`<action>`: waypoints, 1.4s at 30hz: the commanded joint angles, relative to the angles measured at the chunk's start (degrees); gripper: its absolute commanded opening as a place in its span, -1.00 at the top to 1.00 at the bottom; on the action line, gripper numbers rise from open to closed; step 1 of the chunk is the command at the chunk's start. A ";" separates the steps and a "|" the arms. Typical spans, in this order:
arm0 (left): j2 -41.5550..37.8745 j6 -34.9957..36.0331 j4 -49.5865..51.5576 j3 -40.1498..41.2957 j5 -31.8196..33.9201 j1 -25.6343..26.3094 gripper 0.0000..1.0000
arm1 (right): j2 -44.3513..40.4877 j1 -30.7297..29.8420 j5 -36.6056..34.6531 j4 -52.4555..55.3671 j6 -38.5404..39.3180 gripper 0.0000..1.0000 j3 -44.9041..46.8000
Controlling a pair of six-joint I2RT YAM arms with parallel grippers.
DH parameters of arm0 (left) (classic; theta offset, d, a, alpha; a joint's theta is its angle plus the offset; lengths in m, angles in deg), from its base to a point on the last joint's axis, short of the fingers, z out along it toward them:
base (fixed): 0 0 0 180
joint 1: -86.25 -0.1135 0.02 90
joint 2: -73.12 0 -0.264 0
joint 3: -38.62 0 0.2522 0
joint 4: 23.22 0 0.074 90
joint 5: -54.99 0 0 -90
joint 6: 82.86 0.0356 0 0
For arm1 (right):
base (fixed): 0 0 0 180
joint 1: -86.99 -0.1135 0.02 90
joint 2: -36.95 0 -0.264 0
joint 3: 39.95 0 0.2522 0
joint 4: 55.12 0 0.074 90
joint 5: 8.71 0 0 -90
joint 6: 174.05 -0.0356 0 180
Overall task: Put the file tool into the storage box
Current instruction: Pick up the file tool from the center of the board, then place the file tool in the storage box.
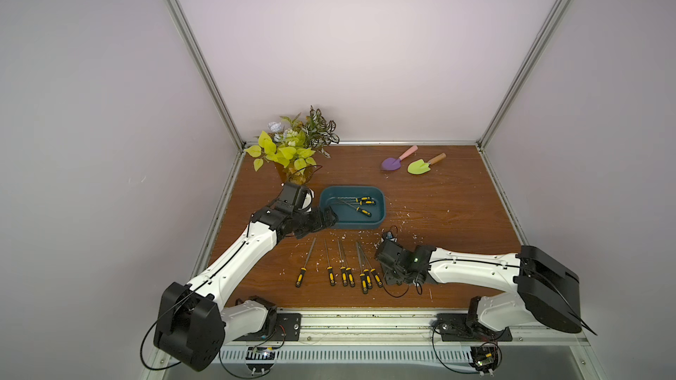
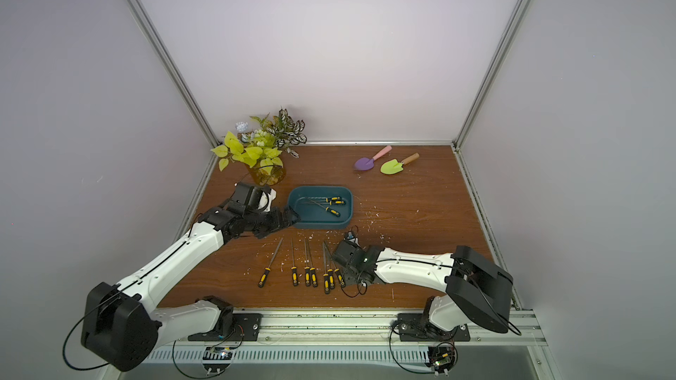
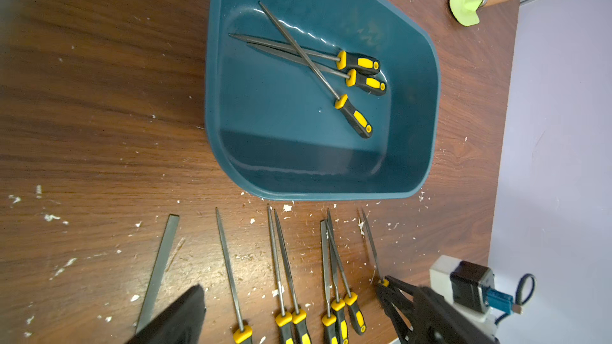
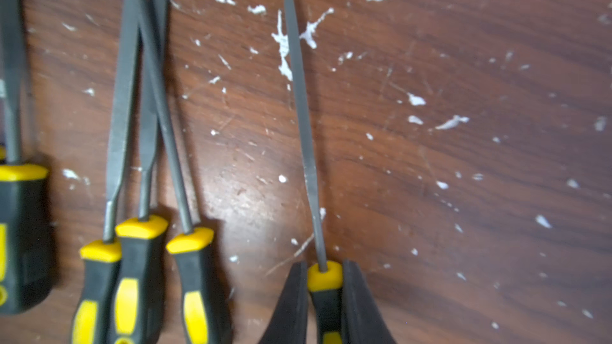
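Note:
In the right wrist view my right gripper (image 4: 325,269) is shut on the yellow-collared black handle of a thin grey file tool (image 4: 303,127) that lies flat on the wooden table. This file is the rightmost of a row of several files (image 1: 344,272) near the front. The left wrist view shows the same grip (image 3: 384,287). The dark teal storage box (image 1: 384,210) stands behind the row and holds three files (image 3: 331,71). My left gripper (image 1: 327,219) is open at the box's near left corner, with nothing between its fingers. Both of its fingers (image 3: 178,316) show in the left wrist view.
A potted plant (image 1: 292,148) stands at the back left, close behind my left wrist. A purple trowel (image 1: 393,164) and a green trowel (image 1: 420,166) lie at the back right. White flecks litter the table. Walls with metal frames close in both sides and the back.

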 commanded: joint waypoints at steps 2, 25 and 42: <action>-0.79 0.29 0.35 -3.53 1.15 0.51 -0.99 | -6.86 3.96 -2.62 2.06 2.36 0.76 -3.08; 2.57 2.00 0.39 -8.29 5.28 -0.97 -0.99 | 3.88 16.53 11.86 -4.68 31.03 0.84 -23.42; 0.36 -0.11 1.48 -6.94 4.20 -5.40 -1.00 | 31.01 19.38 12.53 4.60 61.89 0.97 -48.48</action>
